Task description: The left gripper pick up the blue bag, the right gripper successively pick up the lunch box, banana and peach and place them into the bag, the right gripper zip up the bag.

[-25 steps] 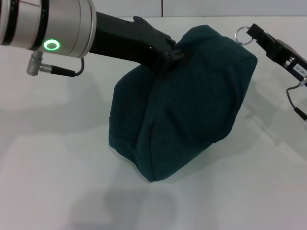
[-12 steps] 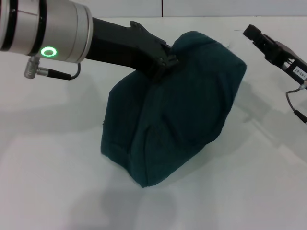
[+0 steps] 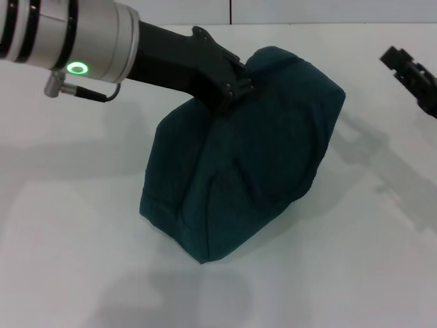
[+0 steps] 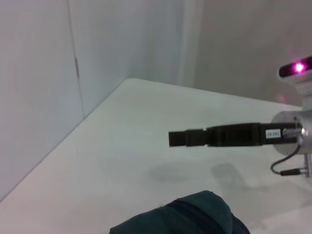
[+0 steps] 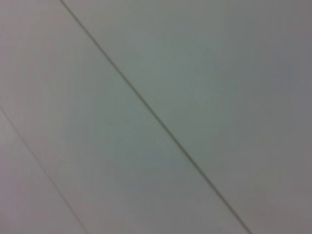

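- The bag (image 3: 242, 157) is seen resting tilted on the table (image 3: 68, 225), its top shut, presumably already zipped.
- The left gripper (image 3: 235, 85) is clamped on the bag's top edge, apparently to steady it.
- The right gripper (image 3: 403, 65) is held apart at the far right, carrying nothing; its opening cannot be told.

The blue bag (image 3: 246, 154) sits closed and slumped at the centre of the frame on the white table (image 3: 75, 225), its lower corner pointing toward the bottom edge. The left gripper (image 3: 235, 85) reaches in from the upper left and meets the bag's top edge. The right gripper (image 3: 396, 60) is at the upper right, well apart from the bag.
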Controlling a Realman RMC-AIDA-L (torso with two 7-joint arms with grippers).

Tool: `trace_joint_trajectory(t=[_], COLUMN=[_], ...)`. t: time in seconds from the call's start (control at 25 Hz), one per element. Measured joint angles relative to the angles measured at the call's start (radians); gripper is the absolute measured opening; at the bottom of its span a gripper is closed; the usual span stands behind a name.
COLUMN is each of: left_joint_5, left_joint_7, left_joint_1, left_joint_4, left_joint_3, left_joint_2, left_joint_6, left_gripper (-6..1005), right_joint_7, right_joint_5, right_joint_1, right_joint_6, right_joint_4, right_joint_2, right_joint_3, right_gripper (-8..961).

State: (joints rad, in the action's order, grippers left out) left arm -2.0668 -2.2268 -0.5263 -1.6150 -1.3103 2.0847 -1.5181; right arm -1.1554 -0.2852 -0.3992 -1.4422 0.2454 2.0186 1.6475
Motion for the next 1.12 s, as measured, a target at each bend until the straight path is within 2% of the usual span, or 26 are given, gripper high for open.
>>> trace_joint_trajectory(t=[0.08, 0.16, 0.28, 0.44, 0.72, 0.92, 1.04, 1.12], left_joint_5=[0.0, 0.0, 0.002, 0.022, 0.072, 0.137, 0.226, 0.295], left_joint_7=[0.008, 0.009, -0.007, -0.051, -0.055, -0.034, 0.031, 0.083], left_joint_1=[-0.015, -0.022, -0.02, -0.015, 0.007, 0.05, 0.123, 0.181], left_joint_4=[0.028, 0.042, 0.043, 0.041, 0.038, -0.01, -0.064, -0.086], left_joint_3=[0.0, 0.001, 0.003, 0.025, 0.062, 0.098, 0.115, 0.129], left_joint_2=[0.001, 0.001, 0.002, 0.003, 0.003, 0.001, 0.0, 0.0], left_joint_6=[0.0, 0.0, 0.003, 0.005, 0.005, 0.001, -0.005, -0.016], left_gripper=[41, 41, 41, 40, 181, 282, 343, 383], right_joint_7=[0.006, 0.007, 0.008, 0.008, 0.008, 0.008, 0.009, 0.024], right_joint_5=[0.0, 0.0, 0.0, -0.007, -0.01, -0.011, -0.01, -0.012], right_joint_1=[0.018, 0.03, 0.035, 0.03, 0.026, 0.025, 0.028, 0.031], right_joint_6=[-0.014, -0.022, -0.028, -0.03, -0.03, -0.034, -0.062, -0.111], right_joint_4=[0.0, 0.0, 0.0, 0.0, 0.0, 0.0, 0.0, 0.004], right_joint_2=[-0.001, -0.002, -0.004, -0.005, -0.005, -0.005, -0.008, -0.018], right_joint_3=[-0.01, -0.017, -0.019, -0.018, -0.012, -0.017, -0.018, -0.017], right_gripper=[330, 424, 564, 697, 876, 877, 876, 875])
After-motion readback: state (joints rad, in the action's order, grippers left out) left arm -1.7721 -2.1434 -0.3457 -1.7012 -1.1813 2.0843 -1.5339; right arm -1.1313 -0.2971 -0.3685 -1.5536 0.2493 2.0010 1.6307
